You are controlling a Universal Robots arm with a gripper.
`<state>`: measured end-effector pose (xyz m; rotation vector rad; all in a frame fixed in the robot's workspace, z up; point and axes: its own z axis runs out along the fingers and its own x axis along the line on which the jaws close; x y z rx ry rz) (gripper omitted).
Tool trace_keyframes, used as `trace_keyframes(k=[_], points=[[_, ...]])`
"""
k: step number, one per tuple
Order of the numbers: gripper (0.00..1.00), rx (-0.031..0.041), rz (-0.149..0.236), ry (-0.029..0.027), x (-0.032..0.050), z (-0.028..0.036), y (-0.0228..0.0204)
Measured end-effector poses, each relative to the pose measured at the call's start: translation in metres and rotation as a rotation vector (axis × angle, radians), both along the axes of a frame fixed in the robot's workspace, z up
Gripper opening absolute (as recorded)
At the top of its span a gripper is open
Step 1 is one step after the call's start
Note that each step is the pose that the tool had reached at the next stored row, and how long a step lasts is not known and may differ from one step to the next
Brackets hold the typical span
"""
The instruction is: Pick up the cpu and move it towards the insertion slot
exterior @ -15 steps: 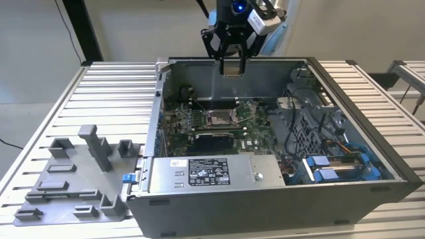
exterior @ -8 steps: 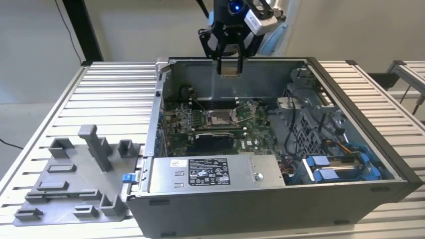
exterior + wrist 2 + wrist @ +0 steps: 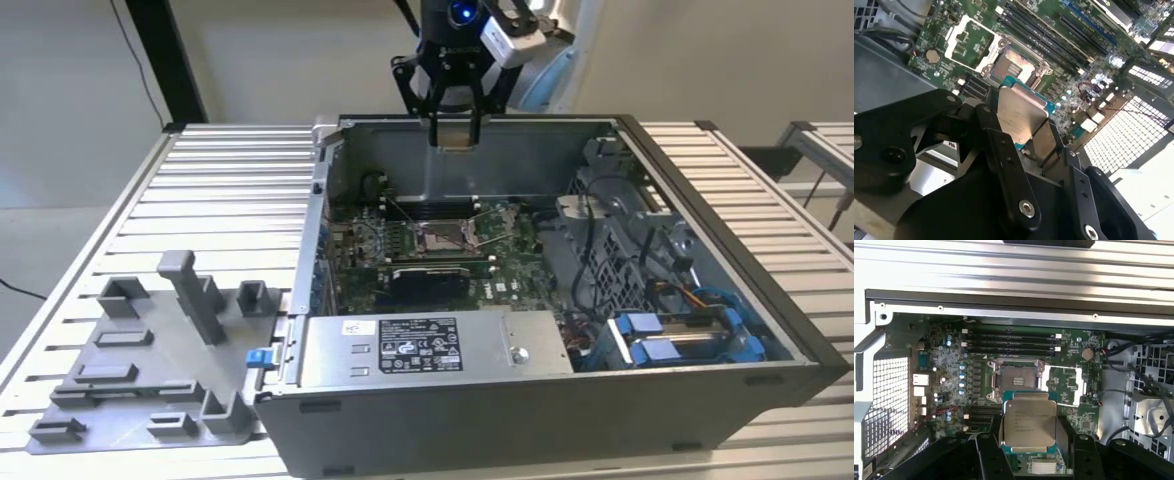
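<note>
Your gripper (image 3: 454,135) is clamped on the cpu (image 3: 1030,426), holding it by two opposite edges, silvery face showing, above the far side of the open computer case (image 3: 747,300). The insertion slot (image 3: 442,237) lies below and nearer than the cpu, on the motherboard (image 3: 954,370); in the first wrist view the socket sits just beyond the chip's edge.

The gripper (image 3: 1029,450) is clamping the cpu (image 3: 1029,422) between its fingers (image 3: 988,455). The insertion slot (image 3: 1016,377) is lying open just beyond the jaws.

cpu (image 3: 1030,424) in pincer (image 3: 1030,452), seemingly above insertion slot (image 3: 1018,378)
</note>
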<state>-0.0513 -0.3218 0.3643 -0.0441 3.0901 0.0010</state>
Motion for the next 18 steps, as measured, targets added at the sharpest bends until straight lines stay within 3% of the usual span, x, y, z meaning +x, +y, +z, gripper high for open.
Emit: trace_keyframes(k=[6, 12, 18], points=[[0.0, 0.0, -0.003, -0.0002, 0.0005, -0.0016, 0.0041], [0.0, 0.0, -0.004, -0.0002, 0.0021, -0.0034, 0.0176], [0.0, 0.0, -0.005, -0.0002, 0.004, -0.0037, 0.0185]])
